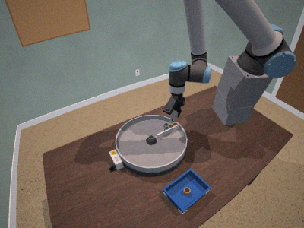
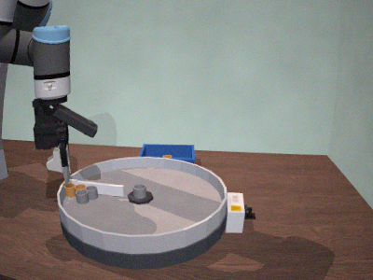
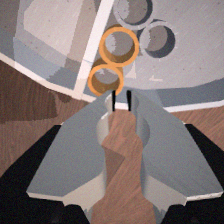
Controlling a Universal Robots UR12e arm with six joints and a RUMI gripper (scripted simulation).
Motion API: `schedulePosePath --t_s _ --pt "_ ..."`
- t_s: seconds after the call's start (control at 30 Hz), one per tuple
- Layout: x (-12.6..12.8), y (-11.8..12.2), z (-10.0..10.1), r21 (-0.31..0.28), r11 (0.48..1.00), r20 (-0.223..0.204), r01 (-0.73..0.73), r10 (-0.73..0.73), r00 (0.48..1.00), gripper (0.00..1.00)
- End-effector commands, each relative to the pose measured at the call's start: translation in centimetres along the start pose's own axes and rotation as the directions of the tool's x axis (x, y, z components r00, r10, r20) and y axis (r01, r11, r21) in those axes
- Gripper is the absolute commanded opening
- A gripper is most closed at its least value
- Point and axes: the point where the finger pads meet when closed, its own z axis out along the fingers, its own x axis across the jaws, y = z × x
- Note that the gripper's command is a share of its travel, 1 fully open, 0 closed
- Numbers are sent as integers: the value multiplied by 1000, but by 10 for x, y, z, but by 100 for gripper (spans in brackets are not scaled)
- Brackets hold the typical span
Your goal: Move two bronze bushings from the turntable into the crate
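The grey turntable (image 1: 131, 156) (image 2: 145, 244) holds two bronze bushings. The outer one (image 2: 70, 190) (image 3: 91, 80) stands by the rim; the inner one (image 3: 102, 46) touches or nearly touches it. Two grey bushings (image 2: 82, 197) (image 2: 91, 192) stand beside them. My gripper (image 1: 174, 119) (image 2: 67, 180) (image 3: 121, 91) is shut, with only a narrow gap and nothing between its tips. The tips are at the turntable's rim, close beside the outer bronze bushing. The blue crate (image 1: 197, 198) (image 2: 154, 151) holds one bronze bushing (image 1: 184, 191) (image 2: 167, 156).
A white bar (image 1: 167, 131) (image 2: 109, 189) (image 3: 93, 50) lies across the turntable beside the bronze bushings. A dark hub (image 1: 150, 140) (image 2: 140, 197) rises at the turntable's centre. A white box (image 1: 116, 159) (image 2: 235, 219) sits against the turntable's outer wall.
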Motion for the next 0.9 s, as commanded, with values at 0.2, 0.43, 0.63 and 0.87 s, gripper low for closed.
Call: schedulePosePath --t_s 0.2,0.43,0.63,0.87 --pt "1 -2 8 2 1000 -2 1 -1 1000 6" --pt "0 -1 8 1 1000 -1 -1 1 1000 6" --pt "1 -1 7 2 1000 -3 -1 1 1000 6" --pt "1 -1 7 2 1000 -2 -1 1 1000 6"
